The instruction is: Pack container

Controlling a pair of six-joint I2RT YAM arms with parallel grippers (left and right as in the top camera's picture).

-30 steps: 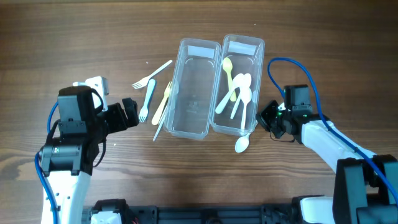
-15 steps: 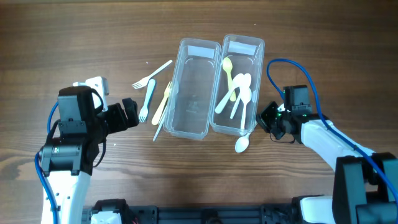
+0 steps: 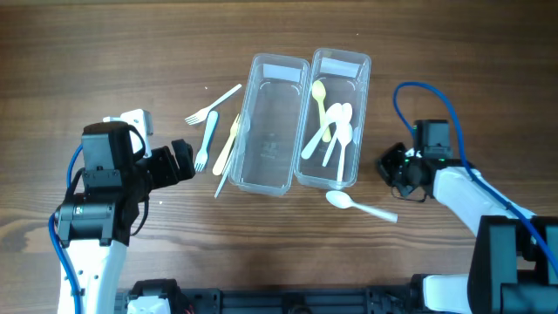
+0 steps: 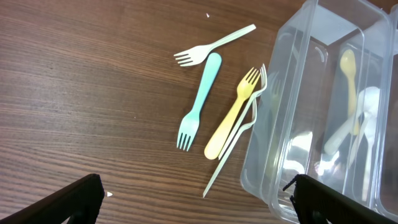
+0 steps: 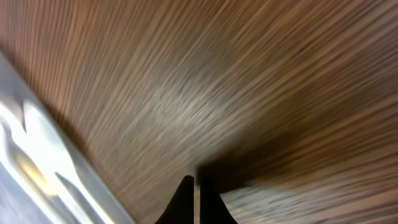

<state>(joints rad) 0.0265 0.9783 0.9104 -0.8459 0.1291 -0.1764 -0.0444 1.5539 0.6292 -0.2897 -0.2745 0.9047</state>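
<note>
Two clear containers stand side by side. The left one [image 3: 270, 122] is empty, the right one [image 3: 349, 78] holds several spoons [image 3: 331, 131]. A white fork [image 3: 212, 105], a blue fork [image 3: 207, 139] and a yellow fork [image 3: 228, 144] lie left of the containers, also in the left wrist view: blue [image 4: 199, 102], yellow [image 4: 233, 115]. A white spoon [image 3: 357, 205] lies on the table in front of the right container. My left gripper [image 3: 179, 159] is open and empty left of the forks [image 4: 199, 199]. My right gripper [image 3: 392, 167] is shut and empty, right of the containers [image 5: 196, 186].
A thin white fork [image 3: 225, 170] lies against the left container's left wall. The right wrist view is blurred, showing wood and the container's edge [image 5: 37, 162]. Blue cables run from both arms.
The white spoon has slid out from the right container's front edge and now lies flat, handle pointing right. My right gripper has moved right, away from the container. The left arm is still.
</note>
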